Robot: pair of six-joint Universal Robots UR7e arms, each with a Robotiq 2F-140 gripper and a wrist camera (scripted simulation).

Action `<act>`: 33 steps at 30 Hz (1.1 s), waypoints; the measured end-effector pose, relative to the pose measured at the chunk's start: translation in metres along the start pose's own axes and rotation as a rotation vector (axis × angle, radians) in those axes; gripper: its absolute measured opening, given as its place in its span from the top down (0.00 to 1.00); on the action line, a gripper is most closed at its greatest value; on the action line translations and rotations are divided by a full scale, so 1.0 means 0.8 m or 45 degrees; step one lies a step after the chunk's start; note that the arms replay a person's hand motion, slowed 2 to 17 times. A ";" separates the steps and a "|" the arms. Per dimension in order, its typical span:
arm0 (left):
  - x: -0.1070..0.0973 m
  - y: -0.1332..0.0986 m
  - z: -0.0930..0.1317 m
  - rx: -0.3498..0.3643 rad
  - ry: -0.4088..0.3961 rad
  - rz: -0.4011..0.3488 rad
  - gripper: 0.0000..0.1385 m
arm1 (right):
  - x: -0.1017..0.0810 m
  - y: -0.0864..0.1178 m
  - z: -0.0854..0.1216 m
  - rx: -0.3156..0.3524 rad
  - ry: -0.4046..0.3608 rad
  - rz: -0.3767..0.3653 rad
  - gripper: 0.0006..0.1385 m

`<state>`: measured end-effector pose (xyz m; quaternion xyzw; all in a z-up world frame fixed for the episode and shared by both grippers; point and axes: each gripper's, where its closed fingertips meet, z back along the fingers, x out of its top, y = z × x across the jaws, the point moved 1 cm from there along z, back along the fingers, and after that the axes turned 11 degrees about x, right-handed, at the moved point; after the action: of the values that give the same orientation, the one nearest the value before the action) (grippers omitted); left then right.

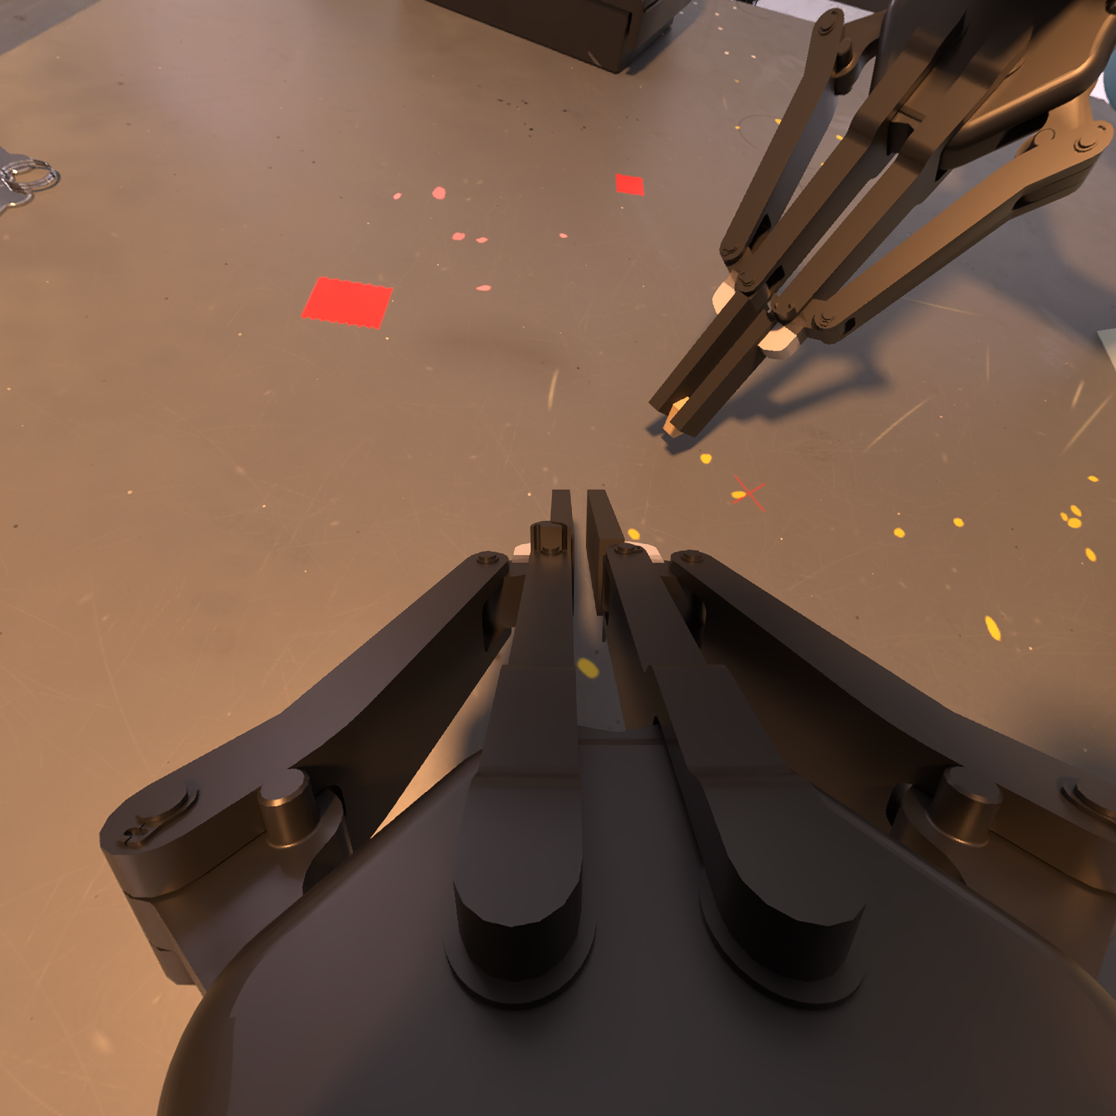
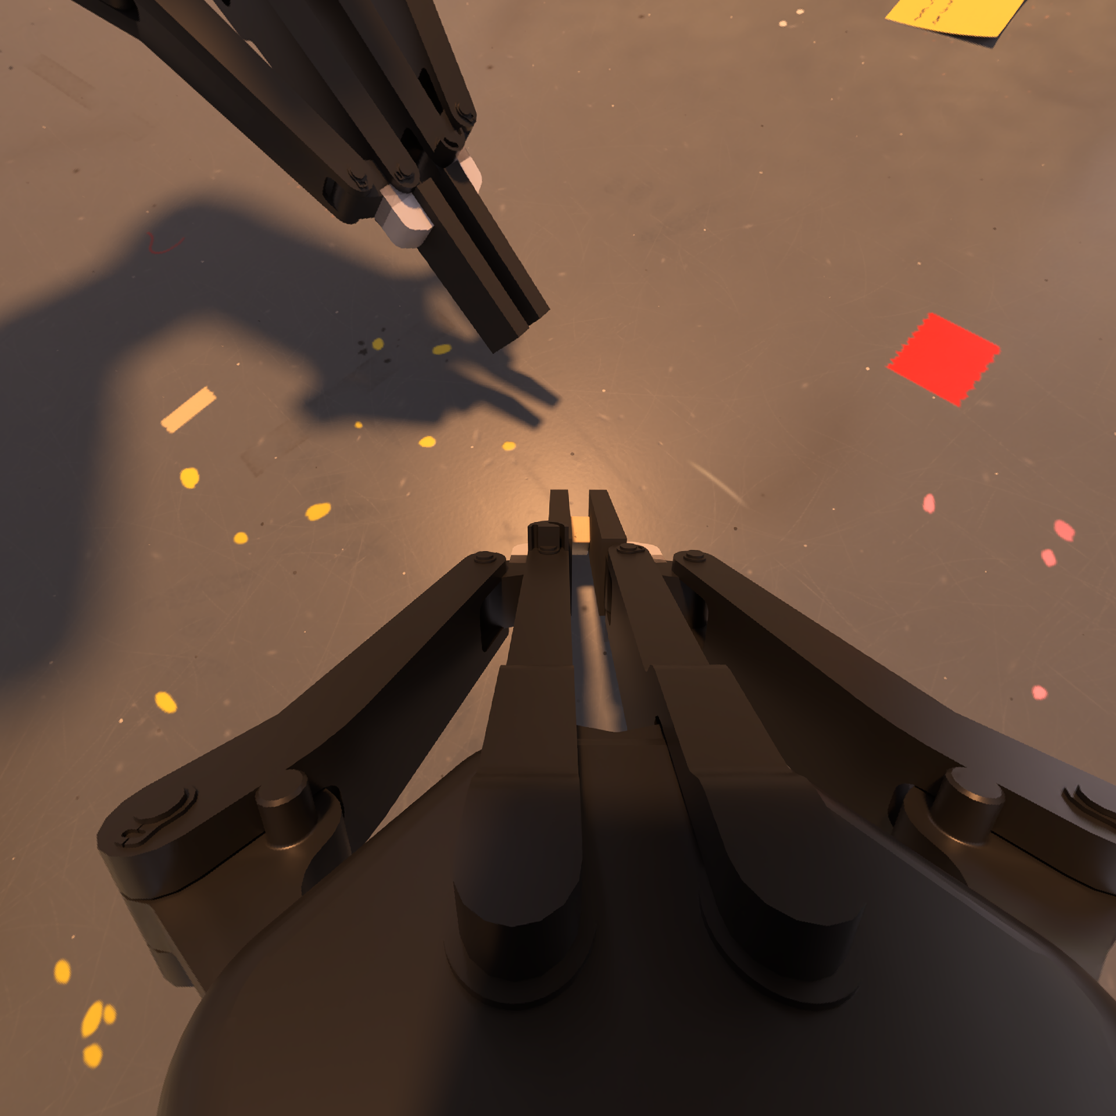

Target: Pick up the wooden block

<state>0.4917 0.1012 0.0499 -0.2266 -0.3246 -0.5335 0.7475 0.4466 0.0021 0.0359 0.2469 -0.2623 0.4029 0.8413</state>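
Observation:
The wooden block (image 2: 580,529) is small and light tan, pinched between the fingertips of my right gripper (image 2: 578,504), which is shut on it. In the left wrist view the right gripper (image 1: 676,423) reaches down from the upper right, with the block (image 1: 675,415) showing at its tips just above the table and a shadow beneath it. My left gripper (image 1: 580,501) is shut and empty, with only a thin gap between its fingers. It hovers over the table a short way from the right gripper. It also shows in the right wrist view (image 2: 522,329), at the top left.
The brown scratched table (image 1: 302,543) carries flat red squares (image 1: 347,302) (image 1: 630,185), yellow and pink spots and a red cross mark (image 1: 749,493). A dark box (image 1: 580,30) stands at the far edge and metal rings (image 1: 27,178) lie at the left. A yellow note (image 2: 954,15) and a tan strip (image 2: 188,409) lie in the right wrist view.

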 end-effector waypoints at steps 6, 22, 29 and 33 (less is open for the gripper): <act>-0.003 -0.001 -0.001 -0.003 0.009 -0.005 0.94 | 0.000 0.001 -0.004 -0.003 -0.009 -0.029 0.94; -0.006 -0.003 -0.004 -0.014 0.013 -0.006 0.94 | -0.001 0.003 -0.006 -0.021 -0.029 -0.083 0.94; -0.005 -0.007 -0.006 -0.022 0.010 -0.021 0.93 | -0.003 0.000 -0.004 -0.046 -0.035 -0.114 0.94; -0.006 -0.008 -0.007 -0.023 0.015 -0.028 0.93 | -0.002 0.000 -0.003 -0.052 -0.044 -0.126 0.94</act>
<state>0.4861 0.0986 0.0425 -0.2266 -0.3177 -0.5458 0.7415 0.4463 0.0023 0.0328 0.2494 -0.2725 0.3510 0.8604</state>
